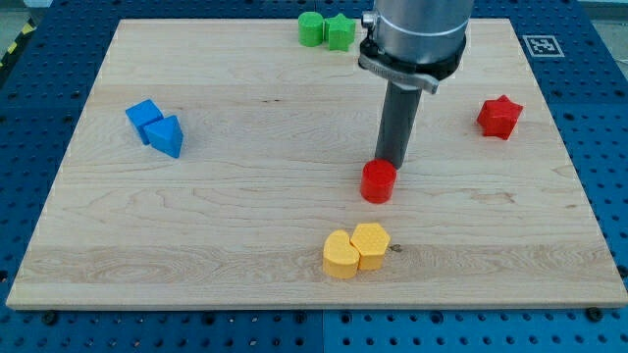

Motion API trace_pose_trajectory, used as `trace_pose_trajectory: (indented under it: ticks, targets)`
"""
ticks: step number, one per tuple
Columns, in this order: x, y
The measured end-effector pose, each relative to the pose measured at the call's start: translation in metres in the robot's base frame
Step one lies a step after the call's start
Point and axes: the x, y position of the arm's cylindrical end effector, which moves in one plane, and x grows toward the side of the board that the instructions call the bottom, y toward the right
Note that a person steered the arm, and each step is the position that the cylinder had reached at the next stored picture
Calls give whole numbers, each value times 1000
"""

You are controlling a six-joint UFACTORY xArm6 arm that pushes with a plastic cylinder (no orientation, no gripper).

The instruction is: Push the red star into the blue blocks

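Observation:
The red star (499, 117) lies near the board's right side, apart from everything else. Two blue blocks touch each other at the view's left: a blue cube (144, 117) and a blue wedge-like block (168, 136) just right and below it. My tip (391, 162) stands near the board's middle, right behind and touching or nearly touching a red cylinder (379, 181). The tip is well to the left of the red star and far right of the blue blocks.
Two green blocks (326, 30) sit together at the view's top, next to the arm's body. Two yellow blocks (355, 249) touch each other below the red cylinder. The wooden board (294, 275) rests on a blue perforated table.

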Motion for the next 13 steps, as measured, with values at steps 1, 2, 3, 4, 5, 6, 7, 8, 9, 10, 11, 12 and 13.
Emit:
trace_pose_trajectory:
  ticks: [1, 2, 3, 4, 5, 6, 7, 8, 9, 10, 11, 12, 13]
  targets:
    - [21, -19]
    - [27, -48]
    - [18, -45]
    - [18, 27]
    - [18, 119]
    - [4, 196]
    - [-33, 219]
    - [-59, 184]
    - [-73, 133]
    - [-97, 100]
    - [-127, 100]
    - [-129, 100]
    - [-101, 97]
